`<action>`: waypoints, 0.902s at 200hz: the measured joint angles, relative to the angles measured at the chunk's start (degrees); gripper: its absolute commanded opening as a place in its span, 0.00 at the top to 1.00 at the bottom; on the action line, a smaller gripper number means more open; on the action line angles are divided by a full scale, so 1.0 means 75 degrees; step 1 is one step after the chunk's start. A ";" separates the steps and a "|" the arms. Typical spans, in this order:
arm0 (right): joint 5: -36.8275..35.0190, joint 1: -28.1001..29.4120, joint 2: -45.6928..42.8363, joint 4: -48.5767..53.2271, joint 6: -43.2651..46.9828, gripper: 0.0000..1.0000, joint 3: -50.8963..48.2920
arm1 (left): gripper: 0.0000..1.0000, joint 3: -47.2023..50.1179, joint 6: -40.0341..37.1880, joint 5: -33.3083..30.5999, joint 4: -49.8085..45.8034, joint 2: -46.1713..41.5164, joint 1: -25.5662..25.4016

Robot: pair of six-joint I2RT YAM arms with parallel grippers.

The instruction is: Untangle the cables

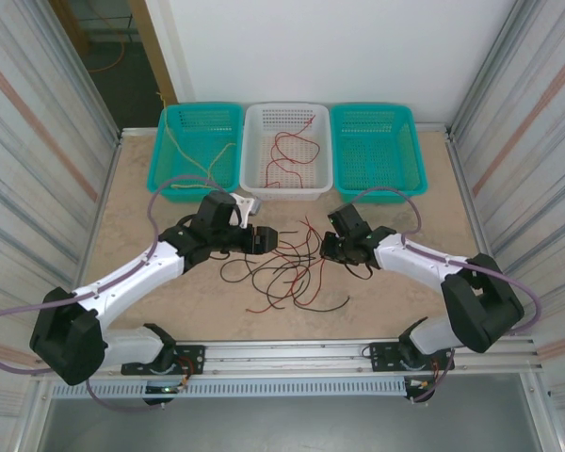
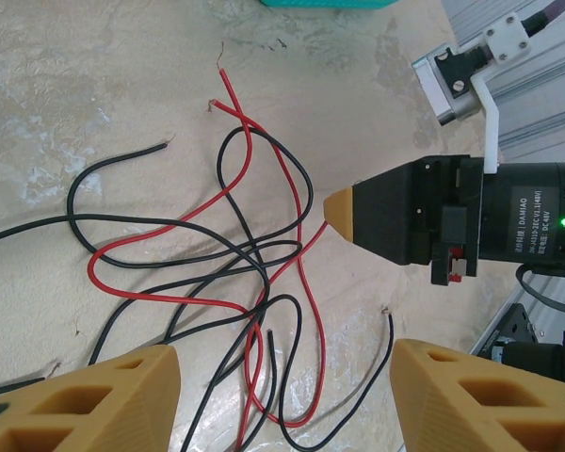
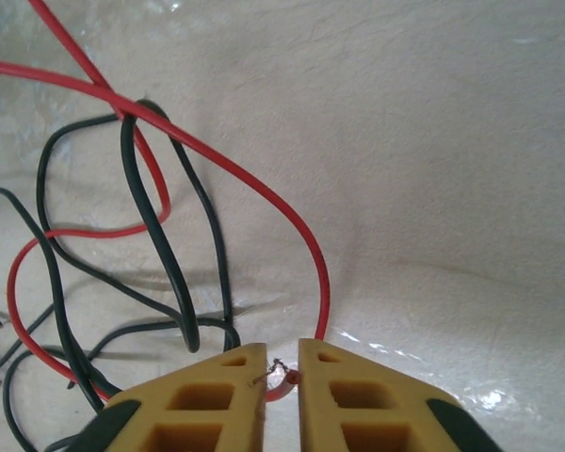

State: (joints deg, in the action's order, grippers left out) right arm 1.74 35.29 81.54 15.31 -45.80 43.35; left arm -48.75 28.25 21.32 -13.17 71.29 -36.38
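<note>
cables (image 2: pixel 254 250): glossy plastic insul. | table (image 1: pixel 377 301): wrinkled, shiny in patches | baskets (image 1: pixel 372 141): plastic mesh

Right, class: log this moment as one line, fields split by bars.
left gripper: open over cables | right gripper: shut on red cable end | cables: red and black, tangled on table

Looks like a robotics lab test cell, not anyone's home: left arm (image 1: pixel 132 273) and right arm (image 1: pixel 424 264) bolted to an aluminium rail (image 1: pixel 292 350) along a beige table (image 1: pixel 395 311), corrugated panel walls (image 1: pixel 38 160) boxing it in, three plastic baskets (image 1: pixel 287 194) lined up at the back.
</note>
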 measured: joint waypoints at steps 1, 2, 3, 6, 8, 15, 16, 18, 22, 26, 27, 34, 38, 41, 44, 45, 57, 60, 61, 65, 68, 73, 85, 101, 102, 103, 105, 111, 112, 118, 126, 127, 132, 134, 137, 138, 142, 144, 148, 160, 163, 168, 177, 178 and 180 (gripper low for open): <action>0.0006 0.0000 0.0000 -0.0003 0.0003 0.93 0.0000 | 0.38 0.0000 0.0000 0.0000 0.0000 0.0000 0.0000; 0.0006 0.0006 0.0000 -0.0015 -0.0006 0.93 0.0000 | 0.38 0.0000 0.0000 0.0000 0.0000 0.0000 0.0000; 0.0006 0.0006 0.0000 -0.0015 -0.0015 0.94 0.0000 | 0.38 0.0000 0.0000 0.0000 0.0000 0.0000 0.0000; 0.0009 0.0012 0.0000 -0.0009 -0.0003 0.95 0.0000 | 0.38 0.0000 0.0000 0.0000 0.0000 0.0000 0.0000; 0.0009 0.0015 0.0000 -0.0015 0.0012 0.96 0.0003 | 0.38 0.0000 0.0000 0.0000 0.0003 0.0000 0.0000; 0.0006 0.0041 -0.0003 -0.0023 0.0032 1.00 0.0015 | 0.37 0.0000 0.0000 0.0003 0.0006 0.0000 -0.0003; 0.0006 0.0044 -0.0003 -0.0023 -0.0003 1.00 0.0020 | 0.37 0.0000 0.0000 0.0003 0.0006 0.0000 -0.0003; 0.0012 0.0044 -0.0003 -0.0020 0.0003 1.00 0.0023 | 0.37 0.0000 0.0000 0.0003 0.0009 0.0000 -0.0003; 0.0006 0.0055 -0.0006 -0.0012 0.0038 1.00 0.0041 | 0.37 0.0000 0.0000 0.0003 0.0017 0.0003 -0.0003; 0.0006 0.0067 -0.0012 -0.0006 0.0050 1.00 0.0055 | 0.37 0.0000 -0.0003 0.0003 0.0026 0.0006 -0.0003; 0.0006 0.0073 -0.0023 -0.0003 0.0052 1.00 0.0064 | 0.37 0.0000 -0.0003 0.0003 0.0029 0.0006 -0.0003; 0.0000 0.0111 -0.0067 0.0052 0.0105 1.00 0.0111 | 0.37 0.0000 -0.0006 0.0003 0.0041 0.0009 -0.0003; -0.0009 0.0143 -0.0111 0.0073 0.0140 1.00 0.0134 | 0.37 0.0000 -0.0006 0.0003 0.0052 0.0012 -0.0003; -0.0029 0.0163 -0.0160 0.0099 0.0178 1.00 0.0154 | 0.37 0.0000 -0.0017 0.0003 0.0058 0.0012 -0.0009; -0.0044 0.0189 -0.0210 0.0122 0.0192 1.00 0.0175 | 0.37 0.0000 -0.0023 0.0000 0.0073 0.0012 -0.0015; -0.0041 0.0204 -0.0242 0.0140 0.0198 1.00 0.0184 | 0.37 0.0000 -0.0026 0.0003 0.0073 0.0012 -0.0017; -0.0082 0.0326 -0.0551 0.0259 0.0356 1.00 0.0303 | 0.37 0.0000 -0.0079 0.0000 0.0137 0.0012 -0.0067; -0.0082 0.0367 -0.0673 0.0294 0.0393 1.00 0.0356 | 0.37 0.0000 -0.0087 0.0003 0.0157 0.0012 -0.0085; -0.0085 0.0376 -0.0699 0.0306 0.0405 1.00 0.0364 | 0.37 0.0000 -0.0090 0.0003 0.0163 0.0012 -0.0090; -0.0087 0.0428 -0.0842 0.0347 0.0458 1.00 0.0428 | 0.37 0.0000 -0.0117 0.0003 0.0178 0.0015 -0.0119; -0.0093 0.0469 -0.0953 0.0373 0.0519 1.00 0.0481 | 0.37 0.0000 -0.0134 0.0003 0.0198 0.0015 -0.0143; -0.0114 0.0539 -0.1134 0.0402 0.0592 1.00 0.0574 | 0.37 0.0000 -0.0149 0.0006 0.0216 0.0017 -0.0181; -0.0213 0.0752 -0.1568 0.0463 0.0801 1.00 0.0857 | 0.36 -0.0009 -0.0198 0.0003 0.0306 0.0029 -0.0271; -0.0315 0.1020 -0.2020 0.0565 0.1072 1.00 0.1300 | 0.35 -0.0082 -0.0248 0.0006 0.0437 0.0055 -0.0379; -0.0321 0.1032 -0.2037 0.0568 0.1087 1.00 0.1320 | 0.34 -0.0090 -0.0259 0.0006 0.0458 0.0058 -0.0391; -0.0329 0.1055 -0.2063 0.0580 0.1110 1.00 0.1364 | 0.34 -0.0093 -0.0262 0.0006 0.0466 0.0061 -0.0393; -0.0347 0.1084 -0.2107 0.0592 0.1145 1.00 0.1422 | 0.34 -0.0102 -0.0262 0.0003 0.0495 0.0061 -0.0411; -0.0405 0.1163 -0.2212 0.0609 0.1218 1.00 0.1580 | 0.33 -0.0131 -0.0291 0.0003 0.0580 0.0064 -0.0443; -0.0411 0.1172 -0.2224 0.0612 0.1227 1.00 0.1600 | 0.32 -0.0137 -0.0300 0.0003 0.0597 0.0064 -0.0455; -0.0460 0.1239 -0.2305 0.0635 0.1309 1.00 0.1763 | 0.30 -0.0160 -0.0341 0.0006 0.0691 0.0064 -0.0484; -0.0501 0.1306 -0.2381 0.0653 0.1405 1.00 0.1961 | 0.29 -0.0189 -0.0379 0.0009 0.0825 0.0064 -0.0519; -0.0510 0.1314 -0.2390 0.0653 0.1416 1.00 0.1996 | 0.29 -0.0198 -0.0399 0.0006 0.0842 0.0064 -0.0522; -0.0542 0.1352 -0.2416 0.0670 0.1466 1.00 0.2110 | 0.29 -0.0210 -0.0411 0.0006 0.0933 0.0064 -0.0557; -0.0557 0.1364 -0.2428 0.0673 0.1486 1.00 0.2154 | 0.29 -0.0213 -0.0428 0.0003 0.0953 0.0064 -0.0565; -0.0583 0.1387 -0.2439 0.0685 0.1533 1.00 0.2212 | 0.29 -0.0221 -0.0443 0.0003 0.0997 0.0064 -0.0574; -0.0595 0.1396 -0.2442 0.0694 0.1550 1.00 0.2244 | 0.28 -0.0221 -0.0449 0.0006 0.1003 0.0064 -0.0577; -0.0624 0.1413 -0.2457 0.0708 0.1580 1.00 0.2311 | 0.28 -0.0236 -0.0475 -0.0003 0.1055 0.0064 -0.0600; -0.0632 0.1425 -0.2465 0.0714 0.1603 1.00 0.2352 | 0.28 -0.0239 -0.0490 0.0000 0.1078 0.0064 -0.0606; -0.0653 0.1451 -0.2486 0.0720 0.1623 1.00 0.2419 | 0.28 -0.0242 -0.0513 -0.0003 0.1142 0.0064 -0.0618; -0.0659 0.1510 -0.2541 0.0729 0.1734 1.00 0.2585 | 0.29 -0.0259 -0.0583 -0.0023 0.1236 0.0064 -0.0629; -0.0662 0.1521 -0.2562 0.0737 0.1760 1.00 0.2632 | 0.29 -0.0268 -0.0609 -0.0029 0.1253 0.0064 -0.0638; -0.0656 0.1545 -0.2588 0.0737 0.1786 1.00 0.2690 | 0.30 -0.0277 -0.0635 -0.0041 0.1276 0.0064 -0.0647; -0.0644 0.1550 -0.2640 0.0743 0.1827 1.00 0.2798 | 0.33 -0.0303 -0.0688 -0.0058 0.1285 0.0064 -0.0650; -0.0641 0.1550 -0.2643 0.0746 0.1830 1.00 0.2804 | 0.33 -0.0309 -0.0702 -0.0055 0.1285 0.0064 -0.0650; -0.0635 0.1550 -0.2658 0.0743 0.1836 1.00 0.2830 | 0.34 -0.0321 -0.0720 -0.0058 0.1285 0.0064 -0.0650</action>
State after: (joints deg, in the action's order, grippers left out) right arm -3.03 46.92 61.60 20.88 -32.03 64.58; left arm -51.16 22.85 20.88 -3.53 71.77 -41.25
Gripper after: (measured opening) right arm 0.062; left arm 0.695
